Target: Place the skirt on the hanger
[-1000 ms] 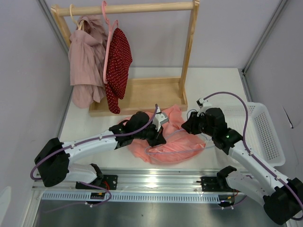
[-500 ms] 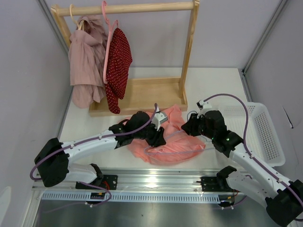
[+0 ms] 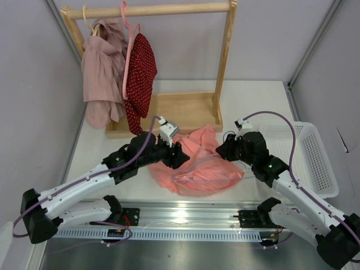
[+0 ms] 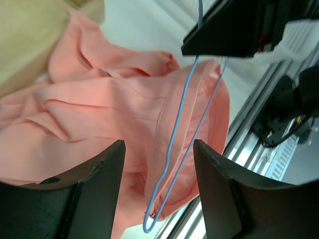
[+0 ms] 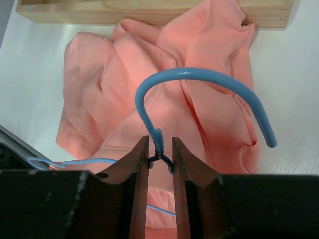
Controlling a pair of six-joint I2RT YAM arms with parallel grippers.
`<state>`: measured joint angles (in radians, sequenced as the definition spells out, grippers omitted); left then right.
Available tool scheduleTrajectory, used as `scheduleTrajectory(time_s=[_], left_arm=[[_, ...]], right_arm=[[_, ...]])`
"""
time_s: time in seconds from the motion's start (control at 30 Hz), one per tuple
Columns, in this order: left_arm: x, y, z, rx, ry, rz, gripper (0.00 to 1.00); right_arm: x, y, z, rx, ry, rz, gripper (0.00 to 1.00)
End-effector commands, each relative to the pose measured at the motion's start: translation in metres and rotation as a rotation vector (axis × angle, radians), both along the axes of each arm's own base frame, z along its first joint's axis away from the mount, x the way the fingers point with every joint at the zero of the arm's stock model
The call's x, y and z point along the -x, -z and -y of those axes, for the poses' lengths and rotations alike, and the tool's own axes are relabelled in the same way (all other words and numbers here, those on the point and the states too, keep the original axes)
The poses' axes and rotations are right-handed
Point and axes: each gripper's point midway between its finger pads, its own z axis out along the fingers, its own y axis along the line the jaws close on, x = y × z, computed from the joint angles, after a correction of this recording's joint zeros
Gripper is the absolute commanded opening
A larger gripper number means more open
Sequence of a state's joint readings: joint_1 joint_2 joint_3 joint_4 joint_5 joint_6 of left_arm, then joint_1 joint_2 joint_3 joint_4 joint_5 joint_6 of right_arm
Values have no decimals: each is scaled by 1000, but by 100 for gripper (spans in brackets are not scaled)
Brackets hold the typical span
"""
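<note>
White table (image 3: 253, 101) bears skirt (image 3: 205, 143); grey walls (image 3: 270, 39)

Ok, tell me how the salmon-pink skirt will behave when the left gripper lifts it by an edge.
Probably floppy: the skirt lies crumpled in soft folds, so it should drape and sag. Likely light, since the fabric looks thin. It may snag on the light-blue hanger crossing over it.

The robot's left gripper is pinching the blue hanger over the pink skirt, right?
Not the left one. The right gripper is pinching the blue hanger at its neck, just under the hook, over the pink skirt. The right wrist view shows it. The left gripper is open.
</note>
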<state>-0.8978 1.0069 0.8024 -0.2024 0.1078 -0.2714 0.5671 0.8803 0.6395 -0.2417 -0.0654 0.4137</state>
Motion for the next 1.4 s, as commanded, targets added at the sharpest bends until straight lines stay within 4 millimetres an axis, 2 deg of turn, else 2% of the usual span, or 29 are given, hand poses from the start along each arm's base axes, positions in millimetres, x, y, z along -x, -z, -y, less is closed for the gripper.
scheduleTrajectory(time_s=[0.0,0.03,0.07,0.13,0.17,0.23,0.33,0.47,0.5,0.57,0.8,1.23,1.37], left_arm=[[-5,-20,-19,64,-116,6,62],[-4,-18,-23,65,-138,-10,62],[0,-7,-26,46,-142,-36,61],[4,-6,-32,67,-162,-62,60],[9,7,-36,56,-168,-87,58],[13,7,-41,94,-191,-103,57],[18,22,-49,101,-222,-136,56],[30,39,-47,104,-193,-201,52],[35,50,-47,89,-190,-221,51],[39,48,-45,119,-180,-228,51],[51,68,-38,106,-164,-273,55],[26,80,-25,115,-308,-256,57],[22,91,-19,81,-322,-268,53]], right_arm=[[-10,-17,-3,-54,35,50,0],[-11,-19,-3,-65,43,47,0],[-12,-20,-2,-71,56,47,0],[-14,-25,-2,-92,72,46,0],[-15,-25,-1,-94,90,45,0],[-17,-29,0,-113,111,38,0],[-23,-29,6,-108,170,40,0],[-27,-28,8,-123,211,34,0],[-28,-28,10,-120,228,35,0],[-28,-26,9,-115,230,32,0],[-30,-23,8,-103,241,31,0],[-29,-24,9,-91,244,31,0],[-28,-24,9,-86,242,32,0]])
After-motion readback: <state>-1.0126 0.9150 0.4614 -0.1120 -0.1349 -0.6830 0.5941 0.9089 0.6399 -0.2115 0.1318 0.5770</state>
